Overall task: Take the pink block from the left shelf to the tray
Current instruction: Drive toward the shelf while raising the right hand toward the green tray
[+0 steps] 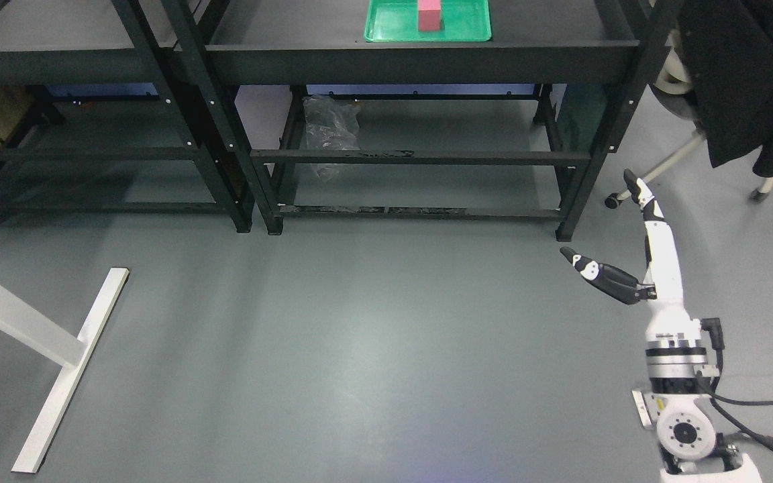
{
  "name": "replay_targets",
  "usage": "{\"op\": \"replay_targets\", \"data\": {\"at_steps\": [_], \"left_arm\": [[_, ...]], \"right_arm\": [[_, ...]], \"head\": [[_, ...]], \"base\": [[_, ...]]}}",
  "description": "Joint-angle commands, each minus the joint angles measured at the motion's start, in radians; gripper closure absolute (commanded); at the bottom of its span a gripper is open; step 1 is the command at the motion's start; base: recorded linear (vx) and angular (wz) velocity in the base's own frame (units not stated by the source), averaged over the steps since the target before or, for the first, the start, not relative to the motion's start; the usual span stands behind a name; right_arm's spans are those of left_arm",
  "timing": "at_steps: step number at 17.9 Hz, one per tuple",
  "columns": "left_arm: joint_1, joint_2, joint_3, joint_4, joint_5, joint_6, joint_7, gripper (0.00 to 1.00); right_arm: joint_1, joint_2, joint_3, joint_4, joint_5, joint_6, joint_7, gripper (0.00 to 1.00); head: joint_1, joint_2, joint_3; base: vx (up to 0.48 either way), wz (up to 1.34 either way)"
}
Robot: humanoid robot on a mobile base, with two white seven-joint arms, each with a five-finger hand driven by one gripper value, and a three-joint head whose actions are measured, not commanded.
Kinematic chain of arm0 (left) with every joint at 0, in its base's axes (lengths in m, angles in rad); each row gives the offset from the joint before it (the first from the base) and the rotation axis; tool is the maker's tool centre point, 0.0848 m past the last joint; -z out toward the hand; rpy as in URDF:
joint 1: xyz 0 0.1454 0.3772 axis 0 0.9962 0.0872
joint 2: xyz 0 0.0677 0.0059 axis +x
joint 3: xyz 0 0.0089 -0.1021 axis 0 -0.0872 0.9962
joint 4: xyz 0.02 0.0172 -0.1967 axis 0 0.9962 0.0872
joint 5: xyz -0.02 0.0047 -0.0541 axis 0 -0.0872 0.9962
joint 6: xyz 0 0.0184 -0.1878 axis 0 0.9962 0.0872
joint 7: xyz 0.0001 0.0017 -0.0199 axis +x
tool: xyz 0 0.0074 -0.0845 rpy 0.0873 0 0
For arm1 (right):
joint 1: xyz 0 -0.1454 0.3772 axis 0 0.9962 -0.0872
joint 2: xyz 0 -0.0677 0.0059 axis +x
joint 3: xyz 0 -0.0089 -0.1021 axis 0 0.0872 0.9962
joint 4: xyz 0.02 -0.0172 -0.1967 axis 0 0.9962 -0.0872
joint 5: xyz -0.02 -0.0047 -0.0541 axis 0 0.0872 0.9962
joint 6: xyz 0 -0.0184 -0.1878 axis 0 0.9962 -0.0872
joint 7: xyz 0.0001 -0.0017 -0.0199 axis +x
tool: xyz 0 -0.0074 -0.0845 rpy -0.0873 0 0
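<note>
With the pink block upright in the green tray, the right hand, fingers spread and empty, should simply withdraw clear of the shelf.

Even overhead light, soft glare on floor; sharp, edges maybe slightly distorted.
</note>
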Motion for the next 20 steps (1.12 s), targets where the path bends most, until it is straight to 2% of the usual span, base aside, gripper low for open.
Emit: {"op": "replay_targets", "data": {"at_steps": [1,3,7,11,14,20], "left_arm": [[-0.029,0.017,0.0,-0.017,0.0,0.0,0.001,0.0],[-0.029,0.017,0.0,-0.017,0.0,0.0,0.001,0.0],[-0.029,0.017,0.0,-0.017,0.0,0.0,0.001,0.0],[-0.029,0.017,0.0,-0.017,0.0,0.0,0.001,0.0],[-0.029,0.017,0.0,-0.017,0.0,0.0,0.001,0.0],[-0.029,0.017,0.0,-0.017,0.0,0.0,0.001,0.0]], "right_arm": [[0.029,0.059,0.057,-0.003,0.72,0.004,-0.019,0.07],[0.032,0.059,0.089,-0.003,0.792,0.054,-0.084,0.08],[0.029,0.059,0.097,-0.005,0.805,0.109,-0.202,0.08],[0.017,0.059,0.1,-0.005,0.807,0.097,-0.302,0.08],[0.011,0.059,0.1,-0.005,0.806,0.065,-0.506,0.07],[0.002,0.059,0.119,-0.005,0.805,0.051,-0.516,0.05]], "head": [[0.0,0.0,0.0],[0.0,0.0,0.0],[0.0,0.0,0.0],[0.0,0.0,0.0],[0.0,0.0,0.0],[0.0,0.0,0.0]], "base": [[0.176,0.24],[0.185,0.21],[0.203,0.2],[0.214,0.2],[0.22,0.2],[0.216,0.16]]}}
